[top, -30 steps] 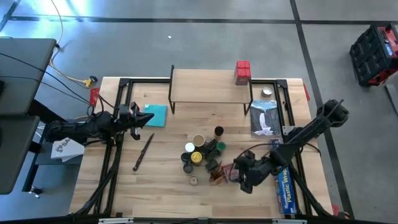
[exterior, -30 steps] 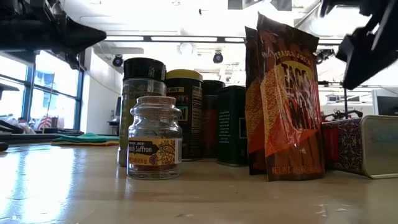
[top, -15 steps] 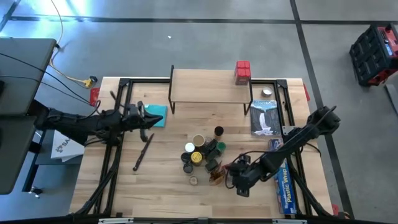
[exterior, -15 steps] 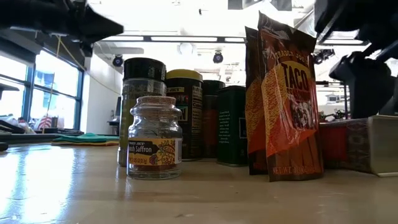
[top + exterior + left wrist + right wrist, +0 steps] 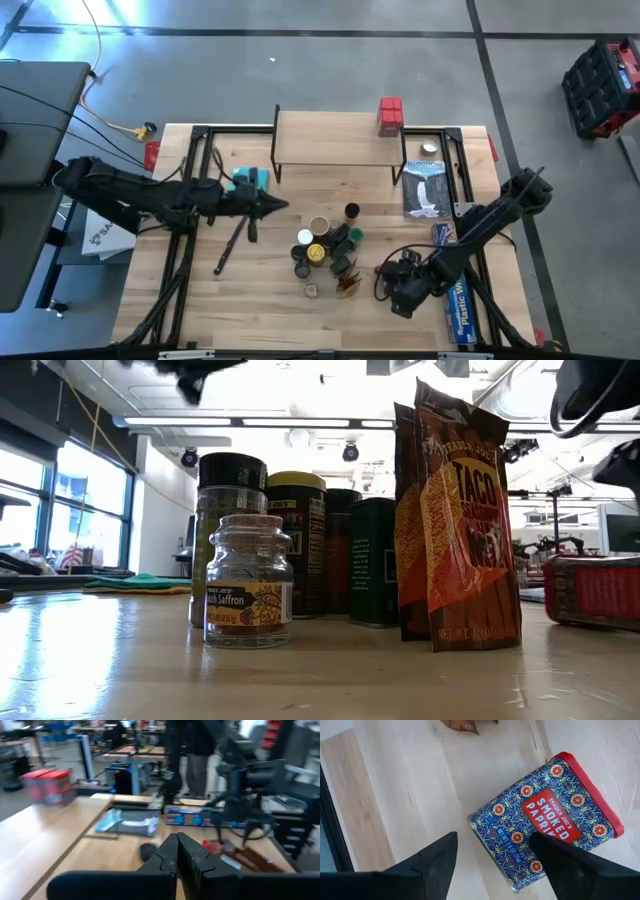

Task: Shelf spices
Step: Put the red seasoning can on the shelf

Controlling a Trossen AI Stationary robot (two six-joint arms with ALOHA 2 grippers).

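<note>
The right gripper is hanging low over the table in the lower right of the high view, with its fingers spread wide and gripping nothing. In the right wrist view, a smoked paprika tin with a red lid is lying on its side on the wood between those fingers.

The left gripper is reaching toward the middle of the table with its fingers pressed together and holding nothing.

The spice jars are standing in a bunch in the middle of the table, with the taco packets beside them. The shelf is sitting at the top middle, with red boxes on its right end.
</note>
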